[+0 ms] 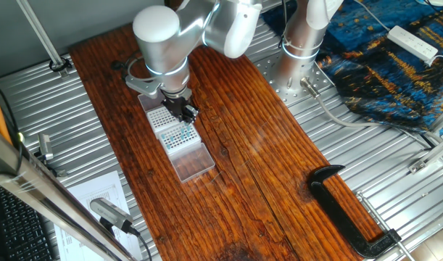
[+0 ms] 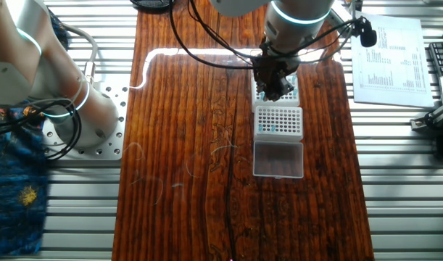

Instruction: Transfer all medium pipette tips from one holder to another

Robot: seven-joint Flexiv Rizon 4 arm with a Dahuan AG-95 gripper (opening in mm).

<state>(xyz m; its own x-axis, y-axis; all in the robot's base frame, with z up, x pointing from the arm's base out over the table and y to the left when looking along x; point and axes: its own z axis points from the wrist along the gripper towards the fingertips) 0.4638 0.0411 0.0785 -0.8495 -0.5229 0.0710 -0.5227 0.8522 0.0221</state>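
A black two-finger gripper [image 2: 276,88] is hovering low over two white plastic racks [image 2: 278,121] of tiny teal-topped pipette tips [image 1: 179,135], apparently picking; jaw state unclear. Next needs precise vertical alignment.

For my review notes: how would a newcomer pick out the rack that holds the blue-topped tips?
On the dark wooden board, two white racks with a clear open lid at each end lie in a row under the gripper. Take the fuller one: its hole grid shows blue dots, while the open lid beside it is plain.
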